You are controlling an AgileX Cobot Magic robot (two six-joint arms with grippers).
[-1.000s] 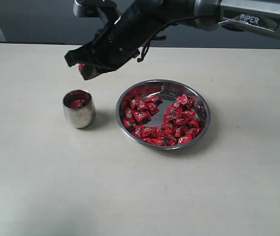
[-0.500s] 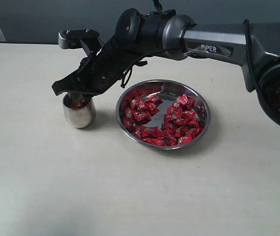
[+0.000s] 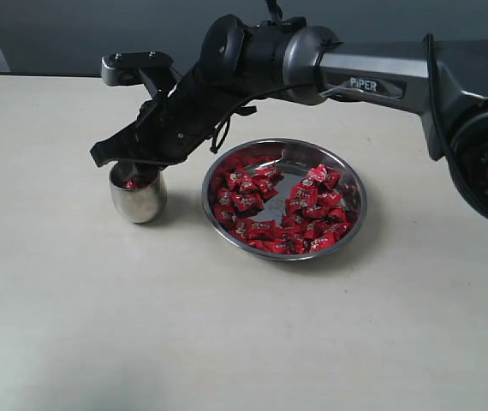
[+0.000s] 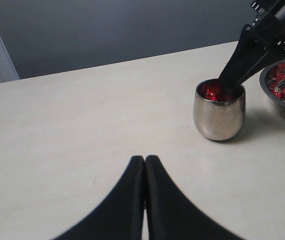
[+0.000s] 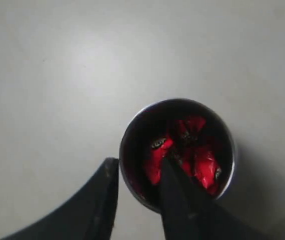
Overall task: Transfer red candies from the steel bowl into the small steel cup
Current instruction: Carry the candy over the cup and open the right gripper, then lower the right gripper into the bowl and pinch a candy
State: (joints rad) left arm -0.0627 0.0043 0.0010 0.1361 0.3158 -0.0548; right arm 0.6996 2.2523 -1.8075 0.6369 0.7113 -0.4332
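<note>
The small steel cup (image 3: 138, 199) stands left of the steel bowl (image 3: 288, 147), and the bowl holds many red candies (image 3: 311, 211). My right gripper (image 3: 129, 164) reaches across to the cup's mouth. In the right wrist view the right gripper (image 5: 139, 162) is open. One finger sits outside the cup's rim (image 5: 130, 131) and the other over its inside. Nothing is between the fingers. A few red candies (image 5: 202, 161) lie in the cup. In the left wrist view my left gripper (image 4: 145, 159) is shut and empty, high over the table, well short of the cup (image 4: 219, 114).
The pale tabletop (image 3: 227, 334) spreads in front of the cup and bowl. The right arm (image 3: 372, 73) stretches over the bowl's far side. A dark wall (image 3: 56, 34) runs behind the table's back edge.
Over the last second my right gripper came down and to the left from above the cup to its mouth. The red candy it held is no longer between its fingers.
</note>
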